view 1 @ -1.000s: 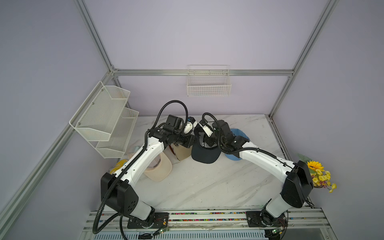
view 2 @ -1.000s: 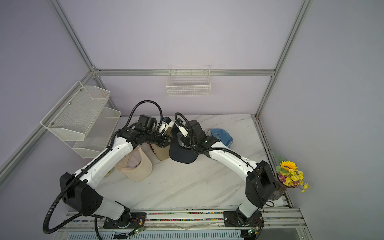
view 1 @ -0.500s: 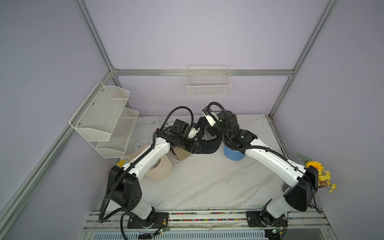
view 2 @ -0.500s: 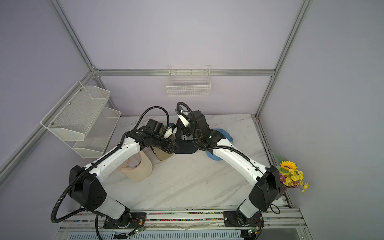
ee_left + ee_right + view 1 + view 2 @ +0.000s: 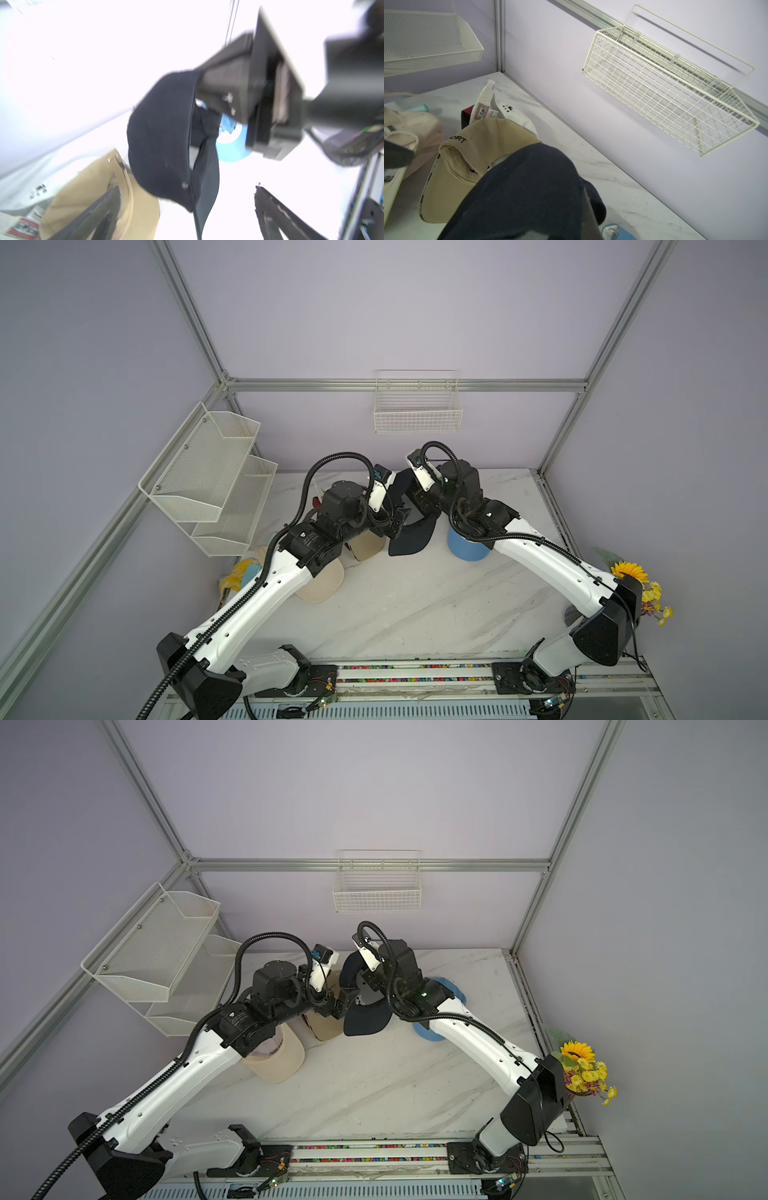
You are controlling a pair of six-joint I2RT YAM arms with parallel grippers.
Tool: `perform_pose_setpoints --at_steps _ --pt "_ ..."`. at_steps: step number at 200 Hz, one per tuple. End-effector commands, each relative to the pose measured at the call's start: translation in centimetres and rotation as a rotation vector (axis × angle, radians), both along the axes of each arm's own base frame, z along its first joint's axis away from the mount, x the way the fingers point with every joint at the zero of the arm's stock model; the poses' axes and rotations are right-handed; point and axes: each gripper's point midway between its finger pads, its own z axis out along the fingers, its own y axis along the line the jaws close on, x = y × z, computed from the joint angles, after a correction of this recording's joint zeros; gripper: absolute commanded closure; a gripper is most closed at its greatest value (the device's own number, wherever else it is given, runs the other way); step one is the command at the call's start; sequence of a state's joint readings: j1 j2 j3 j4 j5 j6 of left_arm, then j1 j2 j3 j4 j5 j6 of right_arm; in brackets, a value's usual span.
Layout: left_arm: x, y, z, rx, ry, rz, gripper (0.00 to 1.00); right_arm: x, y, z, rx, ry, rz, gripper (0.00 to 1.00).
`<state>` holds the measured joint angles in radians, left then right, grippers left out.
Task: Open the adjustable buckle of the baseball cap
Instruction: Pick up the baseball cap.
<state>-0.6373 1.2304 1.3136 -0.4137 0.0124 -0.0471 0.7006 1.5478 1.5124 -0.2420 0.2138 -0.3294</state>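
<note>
The navy baseball cap (image 5: 409, 537) (image 5: 365, 1021) hangs above the marble table, brim pointing down. My right gripper (image 5: 417, 499) (image 5: 368, 984) is shut on the cap's rim; the left wrist view shows its dark fingers (image 5: 220, 89) clamped on the fabric (image 5: 160, 135). My left gripper (image 5: 395, 524) (image 5: 341, 1006) (image 5: 187, 188) stands wide open just left of the cap, and its fingers (image 5: 104, 207) hold nothing. The cap's crown (image 5: 529, 187) covers the lower middle of the right wrist view and hides that gripper's fingertips. I cannot make out the buckle in the blur.
A tan cap (image 5: 365, 547) (image 5: 477, 149) and a cream cap (image 5: 320, 585) lie on the table (image 5: 415, 605) under my left arm. A blue cap (image 5: 467, 549) sits under my right arm. Mesh shelves (image 5: 208, 472), a wire basket (image 5: 417, 410) and sunflowers (image 5: 640, 585) line the edges.
My left gripper went from shut on the cap to wide open and let go. My right arm lifted the cap straight up.
</note>
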Motion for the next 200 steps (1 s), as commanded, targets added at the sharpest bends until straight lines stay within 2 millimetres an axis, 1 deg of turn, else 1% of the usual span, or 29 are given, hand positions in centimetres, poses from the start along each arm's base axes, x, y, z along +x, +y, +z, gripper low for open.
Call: perform_pose_setpoints --at_steps 1,25,46,70,97,125,140,152,167,176,184,195,200 --pt "1.4 -1.0 0.7 0.005 -0.057 0.009 0.0 -1.2 -0.3 2.1 0.061 -0.018 0.023 0.99" --pt "2.2 -1.9 0.0 0.022 -0.044 -0.007 0.0 -1.9 -0.1 2.6 0.083 -0.016 0.04 1.0" --pt "2.8 -2.5 0.0 0.027 -0.05 -0.012 0.0 -2.8 0.4 2.7 0.081 -0.012 0.061 1.0" --pt "3.8 -2.8 0.6 0.03 -0.077 0.006 0.0 -3.3 0.5 2.4 0.07 0.002 0.072 1.0" --pt "4.3 -2.8 1.6 0.031 -0.104 0.016 0.0 -3.7 0.6 1.7 0.055 0.018 0.079 1.0" --pt "4.4 -2.4 2.9 0.018 -0.144 0.038 0.06 -4.0 0.8 0.6 0.038 0.042 0.086 1.0" --pt "4.5 -2.4 3.1 0.015 -0.153 0.04 0.17 -4.2 0.8 0.1 0.032 0.049 0.089 1.0" --pt "4.6 -2.5 3.0 0.016 -0.152 0.039 0.37 -4.2 0.8 0.0 0.031 0.051 0.088 1.0" --pt "4.7 -2.6 2.5 0.02 -0.146 0.041 0.68 -4.4 0.9 -0.2 0.029 0.053 0.092 1.0" --pt "4.8 -2.6 2.3 0.02 -0.143 0.041 0.81 -4.4 0.8 -0.1 0.029 0.052 0.089 1.0" --pt "4.7 -2.7 2.2 0.019 -0.143 0.038 0.9 -4.5 0.8 -0.2 0.027 0.052 0.089 1.0" --pt "4.7 -2.7 2.2 0.016 -0.146 0.035 1.0 -4.5 0.6 -0.2 0.026 0.052 0.082 0.98" --pt "4.6 -2.6 2.2 0.015 -0.148 0.036 1.0 -4.6 0.6 -0.4 0.023 0.053 0.08 0.97"
